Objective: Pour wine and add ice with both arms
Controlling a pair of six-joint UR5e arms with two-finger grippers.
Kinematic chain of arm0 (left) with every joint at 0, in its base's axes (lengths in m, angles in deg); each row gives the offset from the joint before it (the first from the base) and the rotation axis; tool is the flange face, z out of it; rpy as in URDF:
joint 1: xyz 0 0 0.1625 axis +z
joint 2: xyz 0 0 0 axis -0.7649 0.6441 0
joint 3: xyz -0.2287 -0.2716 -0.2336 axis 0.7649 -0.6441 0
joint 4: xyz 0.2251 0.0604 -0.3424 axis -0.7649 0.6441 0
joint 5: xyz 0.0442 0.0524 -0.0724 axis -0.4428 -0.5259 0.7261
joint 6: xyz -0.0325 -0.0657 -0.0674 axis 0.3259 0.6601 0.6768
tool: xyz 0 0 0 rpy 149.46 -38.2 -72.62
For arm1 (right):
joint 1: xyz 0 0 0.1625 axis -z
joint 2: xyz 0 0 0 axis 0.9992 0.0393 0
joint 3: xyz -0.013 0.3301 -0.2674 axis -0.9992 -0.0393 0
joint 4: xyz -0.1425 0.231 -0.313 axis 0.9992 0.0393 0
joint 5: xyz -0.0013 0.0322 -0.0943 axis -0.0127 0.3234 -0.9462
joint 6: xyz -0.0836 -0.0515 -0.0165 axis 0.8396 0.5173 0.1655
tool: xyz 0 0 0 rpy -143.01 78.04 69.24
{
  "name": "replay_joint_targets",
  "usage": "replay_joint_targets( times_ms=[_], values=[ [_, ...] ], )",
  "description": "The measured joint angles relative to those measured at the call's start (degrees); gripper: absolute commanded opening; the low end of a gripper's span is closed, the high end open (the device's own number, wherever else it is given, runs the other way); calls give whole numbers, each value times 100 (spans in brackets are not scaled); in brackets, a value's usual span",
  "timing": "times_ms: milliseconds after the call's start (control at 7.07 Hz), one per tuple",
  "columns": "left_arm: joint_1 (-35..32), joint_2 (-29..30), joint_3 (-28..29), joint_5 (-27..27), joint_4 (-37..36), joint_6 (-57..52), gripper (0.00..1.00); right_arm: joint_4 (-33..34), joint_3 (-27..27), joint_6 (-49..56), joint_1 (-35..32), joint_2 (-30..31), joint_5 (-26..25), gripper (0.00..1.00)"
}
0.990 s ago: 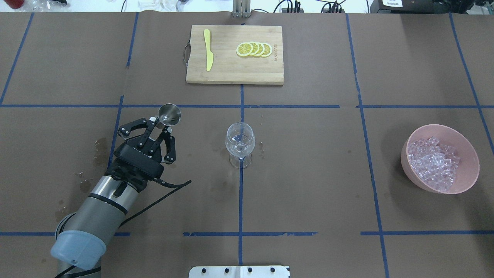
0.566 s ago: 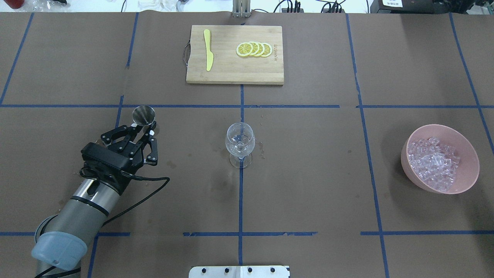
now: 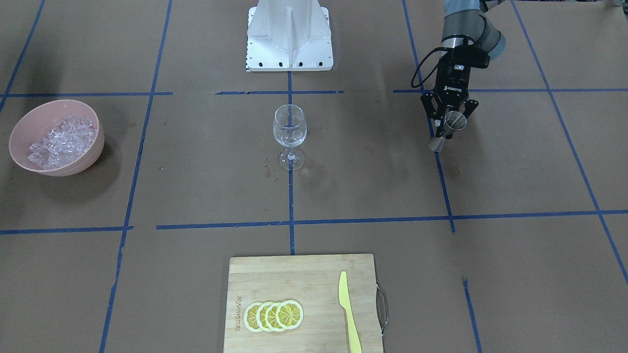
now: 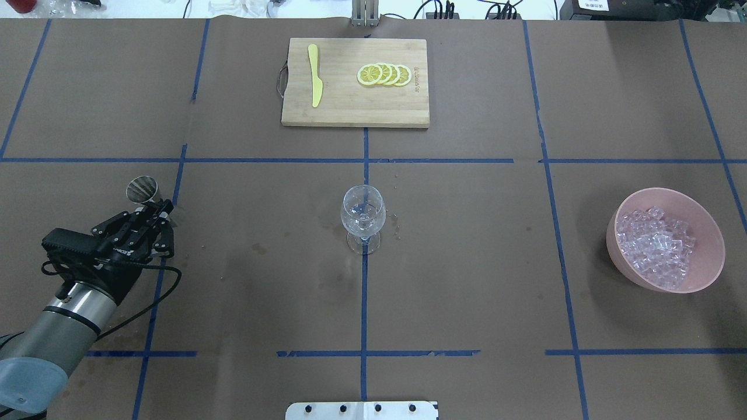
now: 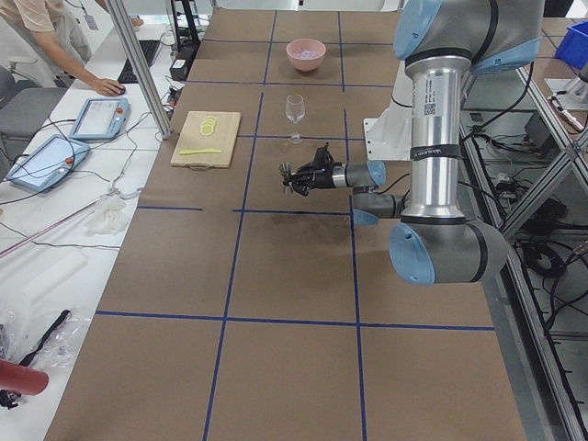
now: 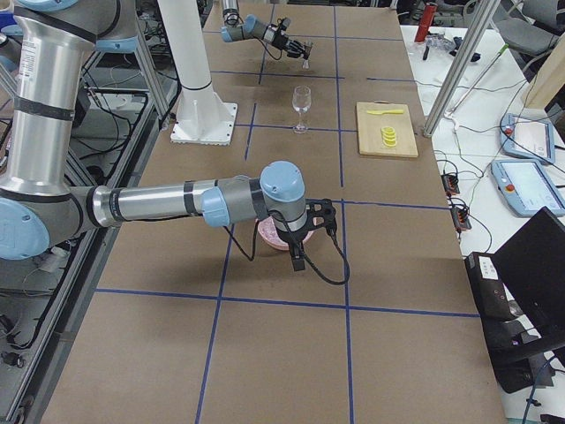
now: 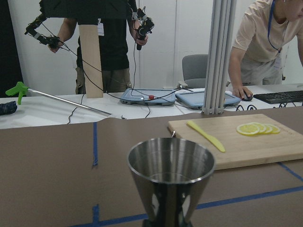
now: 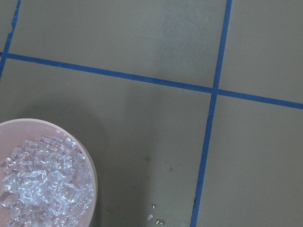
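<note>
A clear wine glass [image 4: 363, 213] [image 3: 289, 128] stands upright at the table's middle. A little clear wine, barely visible, lies in its bowl. My left gripper [image 4: 159, 210] [image 3: 450, 125] is far left of the glass, shut on a steel jigger [image 4: 143, 189] [image 3: 447, 130] [image 7: 170, 175], which it holds upright above the table. The ice [image 4: 656, 242] [image 8: 42, 184] is heaped in a pink bowl [image 4: 709, 256] [image 3: 93, 147] at the right. My right gripper [image 6: 300, 252] hangs over that bowl and shows only in the exterior right view, open and empty.
A wooden cutting board [image 4: 350, 108] at the far middle carries lemon slices [image 4: 385, 74] and a yellow knife [image 4: 315, 76]. The white robot base [image 3: 289, 34] is at the near edge. Damp stains mark the paper on the left. People stand beyond the far edge.
My left gripper has carried the jigger leftward, well away from the wine glass. Glass, bowl and board have stayed put.
</note>
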Motion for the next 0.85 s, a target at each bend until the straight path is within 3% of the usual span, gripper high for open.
replay_joint_targets(
  times_ms=[707, 849],
  values=[
    [51, 14, 842, -83, 39, 722, 0, -6, 34, 3, -41, 0, 2, 100],
    [55, 19, 882, -129, 43, 733, 26, -6, 40, 3, -54, 0, 4, 100]
  ],
)
